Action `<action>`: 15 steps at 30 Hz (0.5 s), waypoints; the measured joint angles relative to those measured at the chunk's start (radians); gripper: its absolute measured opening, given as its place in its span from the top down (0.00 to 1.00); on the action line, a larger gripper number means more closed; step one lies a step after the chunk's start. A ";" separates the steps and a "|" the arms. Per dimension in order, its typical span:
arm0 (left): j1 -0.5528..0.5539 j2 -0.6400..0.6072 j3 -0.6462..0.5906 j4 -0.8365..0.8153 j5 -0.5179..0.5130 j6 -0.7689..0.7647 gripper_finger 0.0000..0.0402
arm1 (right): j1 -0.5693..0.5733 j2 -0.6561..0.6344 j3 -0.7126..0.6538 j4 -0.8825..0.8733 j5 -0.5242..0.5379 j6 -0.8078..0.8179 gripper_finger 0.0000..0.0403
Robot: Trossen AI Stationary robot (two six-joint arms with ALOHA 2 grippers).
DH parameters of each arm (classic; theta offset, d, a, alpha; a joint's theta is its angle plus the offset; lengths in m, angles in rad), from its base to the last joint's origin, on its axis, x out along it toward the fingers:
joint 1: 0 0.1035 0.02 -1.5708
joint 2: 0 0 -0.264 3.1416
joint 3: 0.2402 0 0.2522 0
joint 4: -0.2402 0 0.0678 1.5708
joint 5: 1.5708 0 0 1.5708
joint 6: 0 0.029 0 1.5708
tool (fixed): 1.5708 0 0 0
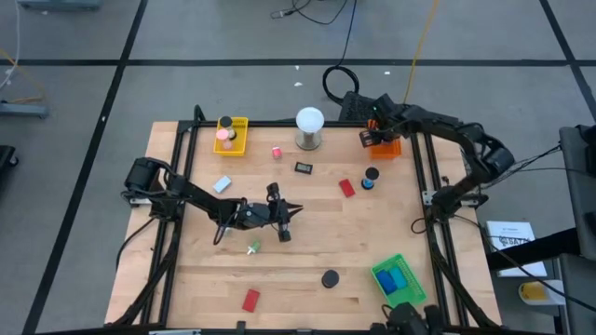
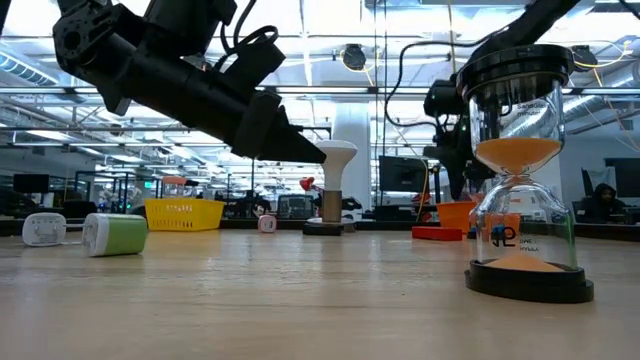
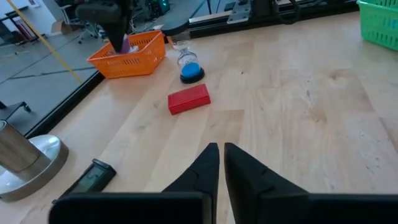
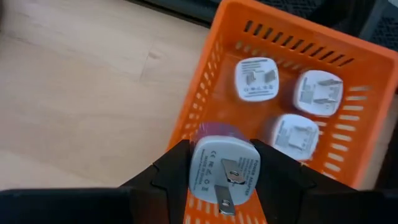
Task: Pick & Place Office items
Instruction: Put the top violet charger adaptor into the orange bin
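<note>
My right gripper [image 4: 221,158] hangs over the orange tray [image 1: 384,144] at the table's far right, shut on a plug adapter [image 4: 222,169] with a white pronged face and a purple body. Three white adapters [image 4: 258,79] lie in that tray. My left gripper [image 3: 219,151] hovers shut and empty above the middle of the table [image 1: 293,210]. Beyond it a red flat block [image 3: 189,98] and a small blue hourglass [image 3: 189,67] rest on the wood. More small items are scattered about: a black timer [image 1: 304,167], a green and white plug adapter and another red block [image 1: 250,299]. My right gripper pinches the adapter by its two opposite sides [image 4: 198,163] between the two fingers. The fingers slant down from above. The adapter's pronged face points back up at the wrist, and it hangs clear above the orange tray's slotted wall [image 4: 205,99].
A white ball lamp on a metal base [image 1: 309,126] stands at the far middle. A yellow tray [image 1: 231,135] sits at the far left and a green tray [image 1: 399,277] with blue blocks at the near right. An orange-sand hourglass [image 2: 525,170] stands near the front edge.
</note>
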 joint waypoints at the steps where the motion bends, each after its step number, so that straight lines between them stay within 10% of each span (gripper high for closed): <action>1: 0.000 0.000 0.000 -0.001 0.000 -0.004 0.94 | -0.007 0.010 0.000 0.005 0.001 0.005 0.65; 15: 0.000 0.000 0.000 -0.015 0.000 -0.012 0.94 | -0.041 0.101 -0.007 0.042 -0.002 0.030 0.65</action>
